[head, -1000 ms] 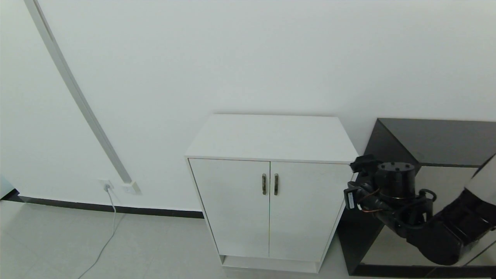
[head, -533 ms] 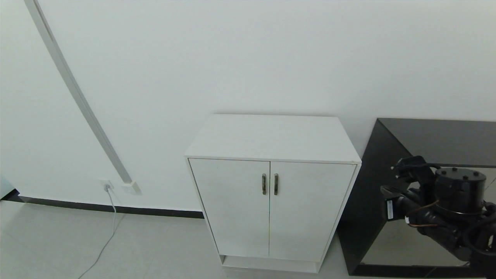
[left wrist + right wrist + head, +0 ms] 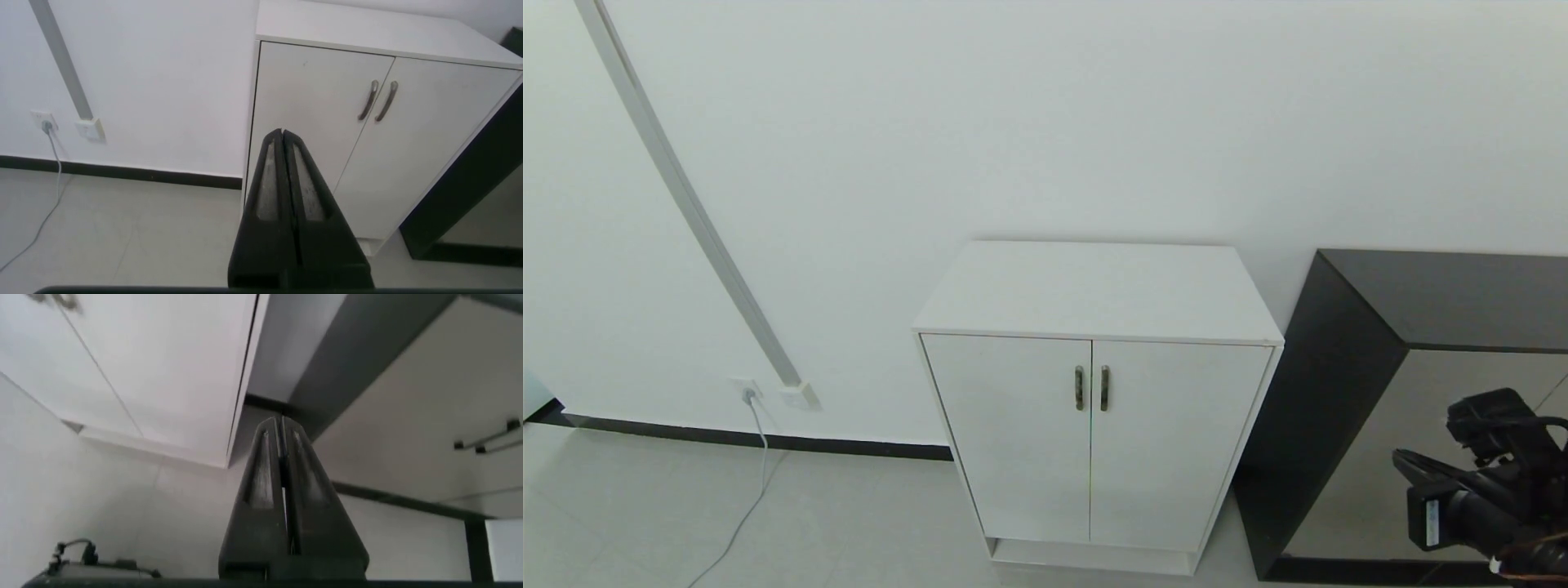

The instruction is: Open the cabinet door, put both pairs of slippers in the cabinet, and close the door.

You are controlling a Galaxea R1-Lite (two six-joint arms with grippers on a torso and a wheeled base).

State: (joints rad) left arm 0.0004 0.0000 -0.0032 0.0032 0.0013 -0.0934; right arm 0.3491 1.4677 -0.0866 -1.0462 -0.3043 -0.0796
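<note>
A white two-door cabinet (image 3: 1094, 425) stands against the wall with both doors closed and two dark handles (image 3: 1091, 388) at the centre seam. In the left wrist view the cabinet (image 3: 384, 131) lies ahead of my left gripper (image 3: 283, 135), whose fingers are pressed together with nothing between them. My right gripper (image 3: 283, 422) is shut and empty too, pointing forward toward the dark unit beside the cabinet. My right arm (image 3: 1486, 498) is low at the right, in front of the dark unit.
A black cabinet (image 3: 1347, 392) with a glossy front stands right of the white one. A power cable (image 3: 756, 465) runs from a wall socket (image 3: 745, 390) to the grey floor on the left. A slanted grey conduit (image 3: 678, 188) crosses the wall.
My right arm has pulled back from the cabinet's right edge, moving right and down toward the frame corner. The cabinet doors stay closed.
</note>
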